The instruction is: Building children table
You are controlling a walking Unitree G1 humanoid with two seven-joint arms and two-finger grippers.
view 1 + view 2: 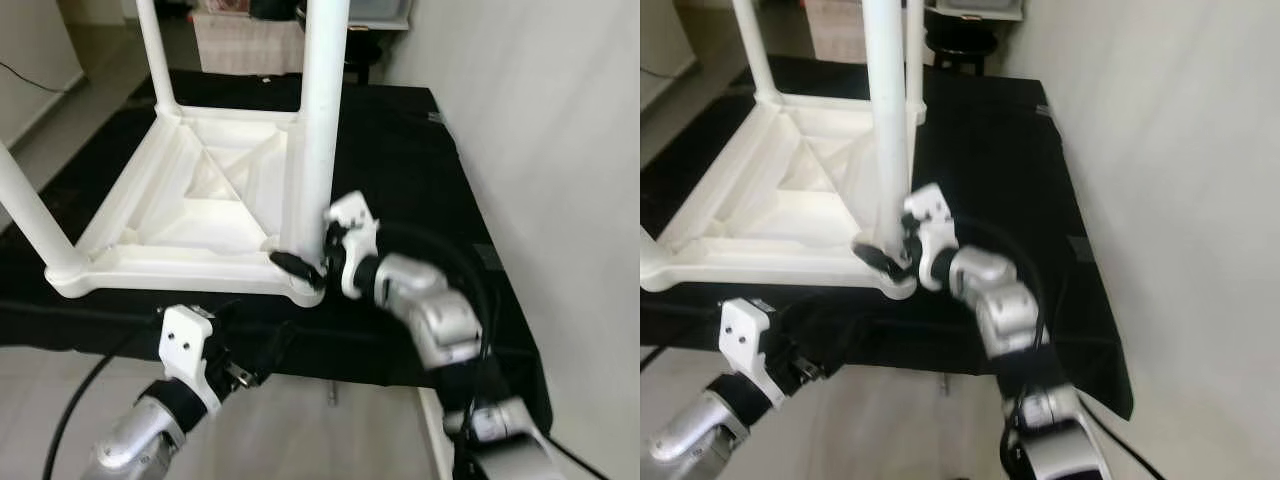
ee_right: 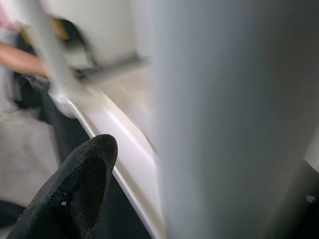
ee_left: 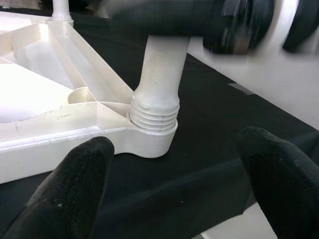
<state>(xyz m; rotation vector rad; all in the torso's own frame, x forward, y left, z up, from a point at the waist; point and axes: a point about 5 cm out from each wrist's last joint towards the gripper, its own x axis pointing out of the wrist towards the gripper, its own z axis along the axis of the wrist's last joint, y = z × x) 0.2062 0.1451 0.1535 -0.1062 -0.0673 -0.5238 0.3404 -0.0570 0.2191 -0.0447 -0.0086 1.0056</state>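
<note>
White leg point(image 1: 322, 110) between right end effector's open fingers, top cut off.

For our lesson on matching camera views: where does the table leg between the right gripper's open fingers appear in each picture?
Left eye view: table leg, upright, centre.
Right eye view: left of centre.
Left wrist view: its threaded base in the corner socket.
Right wrist view: blurred, close, right side.
Shared landmark: black mat.

Head views downward; wrist views close-up
</note>
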